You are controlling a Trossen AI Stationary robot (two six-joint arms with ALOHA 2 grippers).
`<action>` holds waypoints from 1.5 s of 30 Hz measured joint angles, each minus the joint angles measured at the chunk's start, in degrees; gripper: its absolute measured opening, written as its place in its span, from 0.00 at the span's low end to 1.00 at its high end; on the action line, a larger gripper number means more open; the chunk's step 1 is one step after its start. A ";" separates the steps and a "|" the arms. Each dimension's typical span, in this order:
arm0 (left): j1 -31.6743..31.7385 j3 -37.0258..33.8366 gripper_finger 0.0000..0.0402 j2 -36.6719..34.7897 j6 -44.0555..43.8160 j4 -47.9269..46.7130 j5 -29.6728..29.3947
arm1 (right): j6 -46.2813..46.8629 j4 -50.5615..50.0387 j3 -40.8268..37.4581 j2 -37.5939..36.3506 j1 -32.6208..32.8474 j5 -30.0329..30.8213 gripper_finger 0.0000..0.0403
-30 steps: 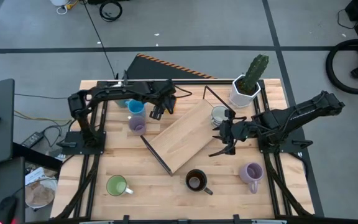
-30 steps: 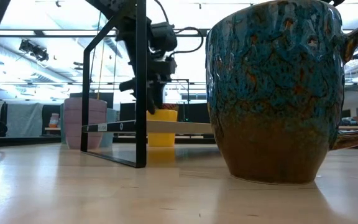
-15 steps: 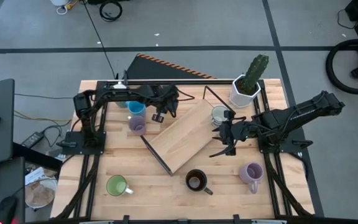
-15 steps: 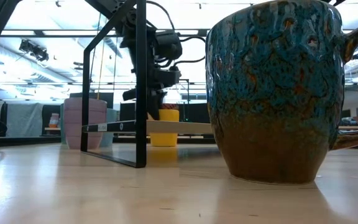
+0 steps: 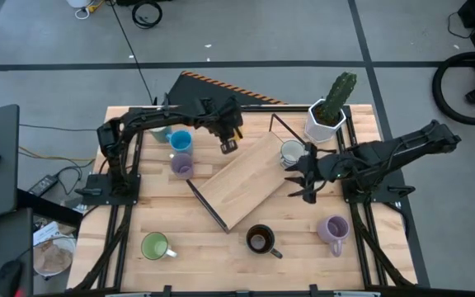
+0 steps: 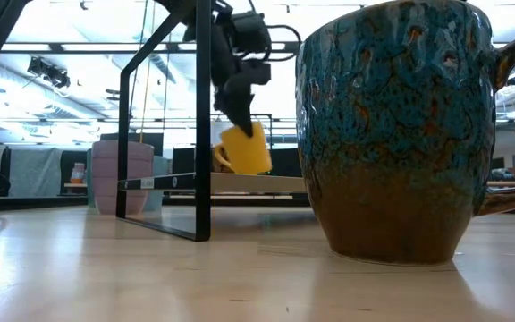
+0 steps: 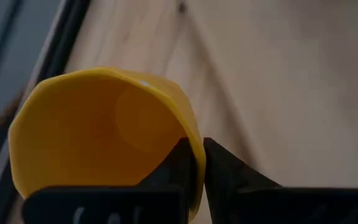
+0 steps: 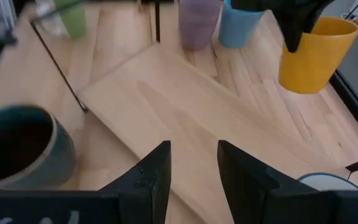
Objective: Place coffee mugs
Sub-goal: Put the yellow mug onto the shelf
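Note:
A yellow coffee mug (image 6: 247, 150) hangs tilted above the slanted wooden board (image 5: 246, 177), with my left gripper (image 5: 228, 139) shut on it near the board's far end. The right wrist view shows the same mug (image 8: 316, 56) beyond the board. My right gripper (image 5: 303, 177) stands open at the board's right edge, beside the silvery-white mug (image 5: 291, 153), with nothing between its fingers. Standing on the table are a blue mug (image 5: 180, 141), a lilac mug (image 5: 181, 167), a green mug (image 5: 155, 246), a dark brown mug (image 5: 260, 239) and a purple mug (image 5: 334, 230). My left gripper pinches the yellow mug's wall at the rim (image 7: 191, 138), one finger inside the mug and one outside. The fingers come from above, slanting down. The mug hangs tilted below them, lifted clear of the board.
A white faceted cactus pot (image 5: 326, 115) stands at the far right corner. The board rests on a black wire frame (image 6: 202, 125). Both arm bases stand at the table's left and right edges. Bare tabletop shows along the near edge between the green and brown mugs.
My left gripper has shut on the yellow mug's rim, then risen and gone a little toward the table's right edge. The mug stood upright on the table; now it is lifted clear and tipped.

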 joint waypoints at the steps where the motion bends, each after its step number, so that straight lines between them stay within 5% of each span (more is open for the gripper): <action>1: -0.01 0.88 0.07 0.00 -0.72 0.17 1.58 | 0.61 -0.01 0.00 -0.77 0.00 0.00 0.34; 8: -2.30 4.50 0.07 0.00 0.74 0.43 7.89 | 1.86 -3.34 0.00 -3.72 0.00 -1.45 0.34; 16: -6.49 7.96 0.07 0.57 2.91 5.66 7.35 | 0.28 -1.97 0.02 -2.27 0.00 -1.05 0.34; 28: -7.30 28.17 0.07 17.75 5.28 -5.28 4.98 | -0.22 -2.83 0.00 -1.94 0.02 -0.87 0.34; 45: -8.57 29.14 0.08 22.35 9.70 -3.05 0.35 | -0.24 -6.87 0.00 -2.54 0.87 -0.48 0.34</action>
